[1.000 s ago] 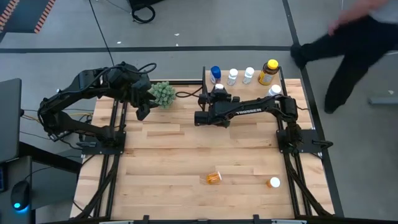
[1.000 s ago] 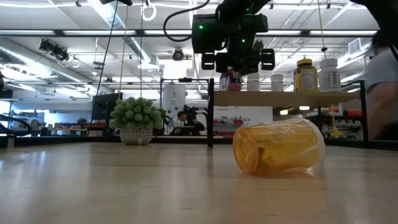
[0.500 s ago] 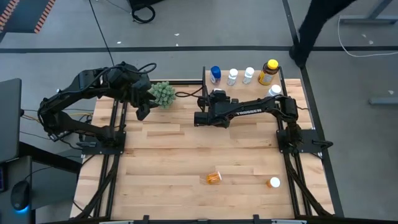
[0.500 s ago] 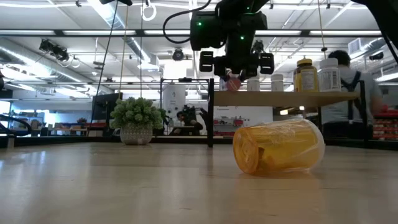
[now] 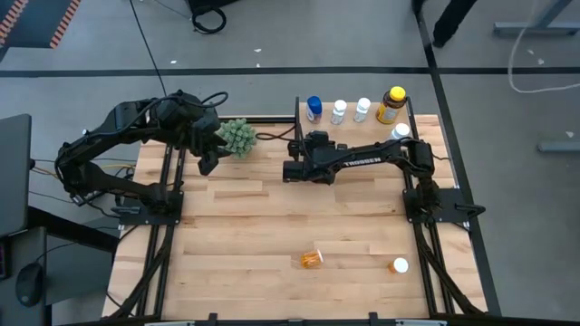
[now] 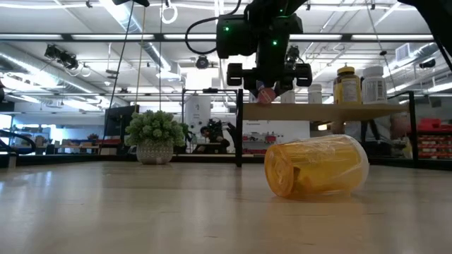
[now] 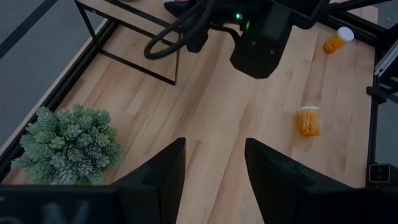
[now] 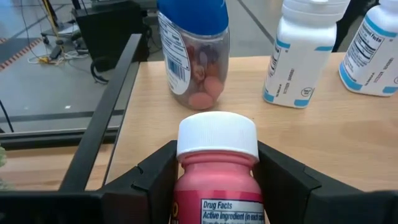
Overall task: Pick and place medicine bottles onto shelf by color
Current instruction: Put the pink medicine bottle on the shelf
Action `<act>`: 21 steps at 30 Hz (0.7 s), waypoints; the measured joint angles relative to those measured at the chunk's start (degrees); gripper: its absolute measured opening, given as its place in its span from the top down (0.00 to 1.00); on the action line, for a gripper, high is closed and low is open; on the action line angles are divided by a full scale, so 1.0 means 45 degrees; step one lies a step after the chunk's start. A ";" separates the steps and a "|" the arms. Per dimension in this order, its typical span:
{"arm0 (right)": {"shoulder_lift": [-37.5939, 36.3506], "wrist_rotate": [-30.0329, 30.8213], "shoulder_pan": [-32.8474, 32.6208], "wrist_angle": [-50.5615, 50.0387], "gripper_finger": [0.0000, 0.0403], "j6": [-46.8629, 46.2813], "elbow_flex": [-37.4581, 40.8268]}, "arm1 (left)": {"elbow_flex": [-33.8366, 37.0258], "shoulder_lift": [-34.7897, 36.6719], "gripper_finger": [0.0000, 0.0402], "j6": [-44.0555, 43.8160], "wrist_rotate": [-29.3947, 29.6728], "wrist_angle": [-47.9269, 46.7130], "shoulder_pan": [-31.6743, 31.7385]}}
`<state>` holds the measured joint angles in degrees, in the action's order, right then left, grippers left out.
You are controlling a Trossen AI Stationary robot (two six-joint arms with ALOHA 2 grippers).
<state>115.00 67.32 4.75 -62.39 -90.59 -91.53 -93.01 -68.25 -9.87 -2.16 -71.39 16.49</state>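
The shelf (image 5: 353, 127) stands at the table's far edge with a blue-capped bottle (image 8: 196, 50), white bottles (image 8: 301, 50) and an amber, yellow-capped bottle (image 5: 391, 104) upright on it. My right gripper (image 8: 217, 186) is shut on a pink, white-capped bottle (image 8: 217, 162), just short of the blue-capped one at the shelf's left end; the low view shows it (image 6: 265, 94) at shelf-top height. An orange bottle (image 5: 312, 259) lies on its side and a white-capped orange one (image 5: 399, 265) stands upright on the near table. My left gripper (image 7: 214, 168) hangs partly open beside the plant (image 5: 237, 136). My right gripper pinches the pink bottle's body just under the white cap (image 8: 186, 180) between its two fingers, one on each side. The fingers (image 8: 280, 180) come from the table's near side, slanting a little down toward the shelf. Whether the bottle's bottom touches the shelf is hidden.
The shelf's black upright frame (image 8: 99, 130) stands close beside the held bottle. Bare shelf wood (image 8: 323, 137) lies between it and the white bottles. A further white bottle (image 5: 400, 132) stands at the shelf's right end. The table's middle (image 5: 290, 217) holds nothing.
My right gripper has swung about at the wrist in front of the shelf's left end, keeping hold of the pink bottle, which has sunk a little toward the shelf top. A person beyond the table's far right corner has walked off.
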 joint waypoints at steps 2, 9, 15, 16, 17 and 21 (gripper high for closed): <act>0.0000 -0.0119 0.0011 0.0005 0.50 -0.0004 0.0000 | 0.0000 0.0000 0.57 0.0000 -0.0002 -0.0030 -0.0004; 0.0015 -0.0944 0.0091 0.0177 0.39 0.0044 0.0000 | 0.0000 0.0000 0.57 0.0000 -0.0003 -0.0025 -0.0002; 0.0029 -0.0966 0.0049 -0.0309 0.32 0.0672 -0.0725 | 0.0000 0.0000 0.57 -0.0016 -0.0003 -0.0020 -0.0004; 0.0029 -0.0968 0.0058 -0.0386 0.31 0.0981 -0.0921 | 0.0000 0.0000 0.56 -0.0035 -0.0004 -0.0020 -0.0004; 0.0029 -0.0970 0.0086 -0.0465 0.31 0.1316 -0.1132 | 0.0000 0.0000 0.56 -0.0048 -0.0004 -0.0020 -0.0004; 0.0029 -0.1175 0.0092 -0.1459 0.31 0.2170 -0.2364 | 0.0000 0.0000 0.56 -0.0087 -0.0004 -0.0011 -0.0002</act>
<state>115.13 62.03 5.17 -68.96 -80.82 -102.16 -93.01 -68.25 -10.26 -2.17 -71.44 16.48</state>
